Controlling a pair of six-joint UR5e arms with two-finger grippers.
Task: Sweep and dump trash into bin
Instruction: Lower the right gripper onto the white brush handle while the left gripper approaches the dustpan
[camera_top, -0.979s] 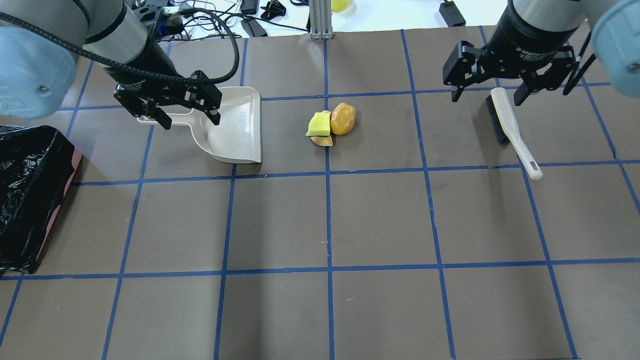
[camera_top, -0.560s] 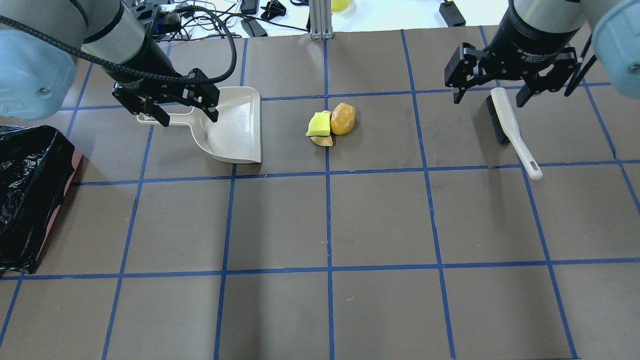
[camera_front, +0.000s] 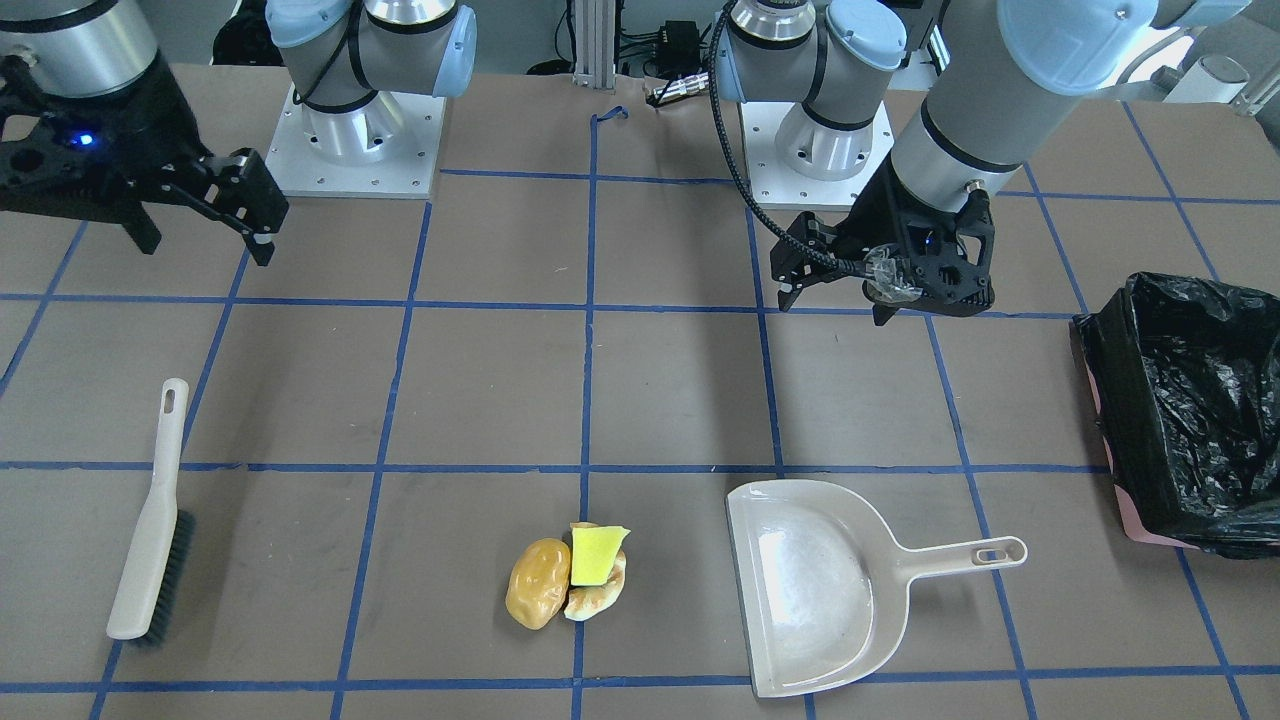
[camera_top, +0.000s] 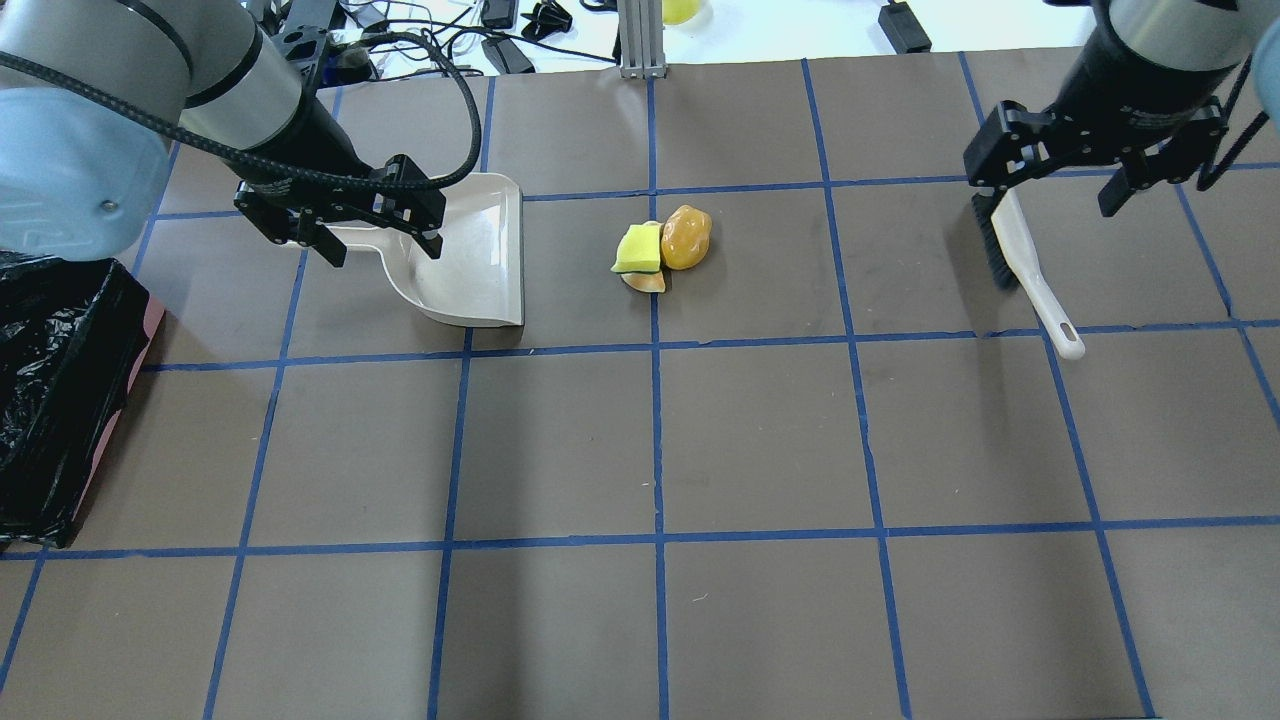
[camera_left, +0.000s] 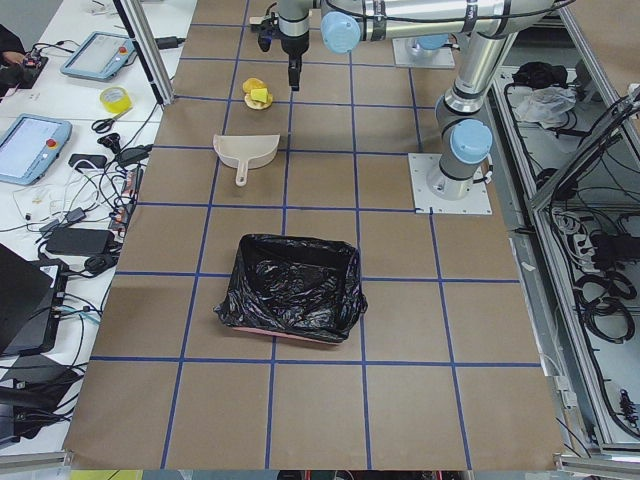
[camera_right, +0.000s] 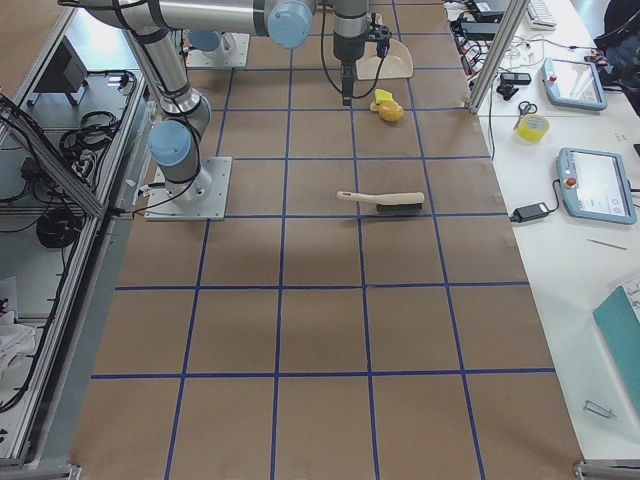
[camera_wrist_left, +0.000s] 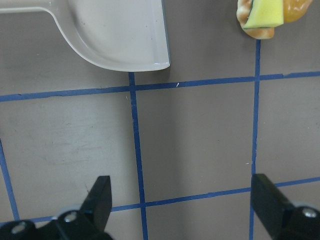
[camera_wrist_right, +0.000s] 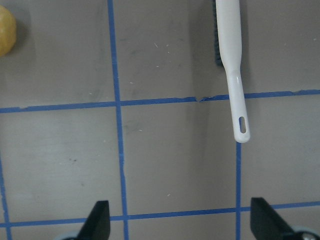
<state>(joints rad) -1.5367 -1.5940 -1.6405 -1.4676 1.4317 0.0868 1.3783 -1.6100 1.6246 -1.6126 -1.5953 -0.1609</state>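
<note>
1. The left jaws are released and empty, hanging above open bench, short of the cream dustpan (camera_top: 470, 260). The handle is thin and lies flat on the bench (camera_top: 760, 440). If the jaws close off-centre, they may pivot the pan instead of gripping it, and a low descent could drive a fingertip into the bench.
2. The right jaws are also spread and hold nothing, hanging over the bench near the handle end of the hand brush (camera_front: 150, 520) on the right. The slim body could twist between the fingers, leaving the bristles angled for the sweep.
3. The trash (camera_top: 662, 248) sits mid-bench on the far side, between the two tools, near the pan's open lip but apart from it.
4. The glossy potato-like lump (camera_top: 686, 237) looks likely to roll sideways under a brush stroke. The yellow wedge (camera_top: 637, 250) rests on the crust piece (camera_top: 645, 282) and may tumble off. A hard stroke could scatter all three past the lip.
5. If the pan is not pressed down, the trash may shove it back or slip underneath.
6. The bin (camera_front: 1120, 420) stands at the bench's left edge, well apart from the pan. Tilting the pan on the way could spill the load, and the crinkly black liner could snag the lip.
</note>
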